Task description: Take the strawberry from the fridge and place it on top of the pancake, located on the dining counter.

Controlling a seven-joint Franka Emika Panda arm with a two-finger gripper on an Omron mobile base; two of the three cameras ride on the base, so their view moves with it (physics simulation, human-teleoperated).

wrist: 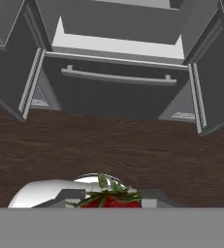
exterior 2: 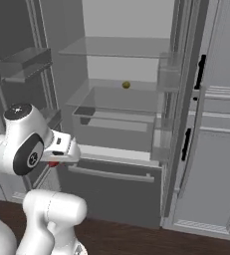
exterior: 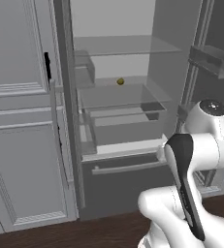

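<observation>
A: What fills the scene?
B: The fridge (exterior: 128,121), both doors wide open, so its glass shelves are reachable. A small yellow-brown ball (exterior: 120,82) sits on a far shelf.

A: And the arm?
B: Folded low, near the bottom drawer; the gripper (exterior 2: 54,163) is clamped tight around the strawberry (wrist: 108,198), clear of the shelves, likely for carrying.

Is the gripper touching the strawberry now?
Touching. In the hand view the strawberry sits clamped in the shut gripper, no gap visible.
</observation>
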